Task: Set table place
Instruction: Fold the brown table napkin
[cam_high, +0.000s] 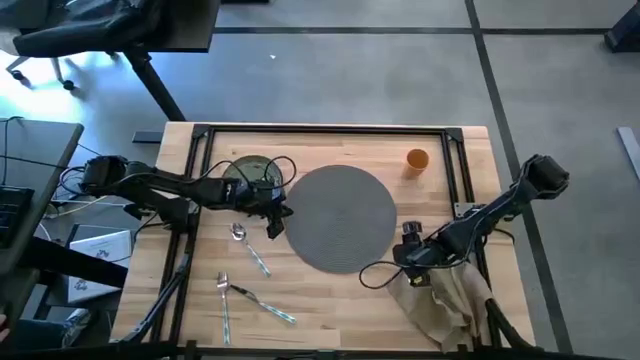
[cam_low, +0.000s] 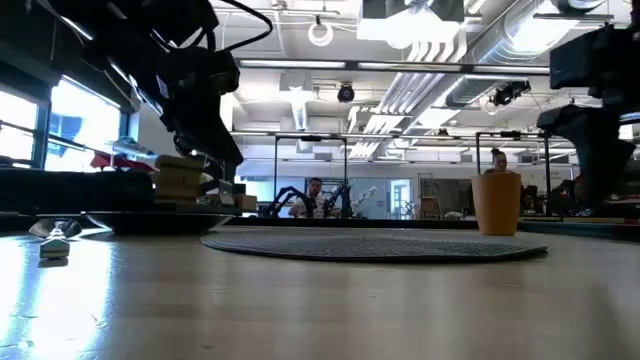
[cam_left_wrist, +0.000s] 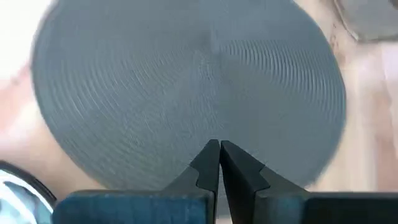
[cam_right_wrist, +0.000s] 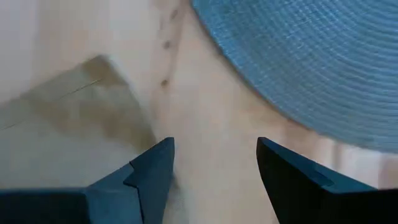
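Observation:
The round grey woven mat (cam_high: 340, 218) lies flat in the middle of the table (cam_high: 330, 140). The small green plate (cam_high: 250, 173) rests at the far left, partly under my left arm. My left gripper (cam_high: 278, 216) hangs shut just above the mat's left edge (cam_left_wrist: 186, 93), holding nothing. The orange cup (cam_high: 417, 159) stands upright at the far right. A beige napkin (cam_high: 450, 305) lies crumpled at the near right. My right gripper (cam_right_wrist: 214, 162) is open over bare wood between the napkin (cam_right_wrist: 68, 118) and the mat (cam_right_wrist: 298, 56). Cutlery (cam_high: 250, 285) lies at the near left.
A spoon (cam_high: 238, 232), a knife (cam_high: 259, 260) and a fork (cam_high: 224, 300) are spread over the near left of the table. A black rail frame (cam_high: 330, 129) runs along the far edge and down both sides. A dark desk (cam_high: 30, 180) stands to the left.

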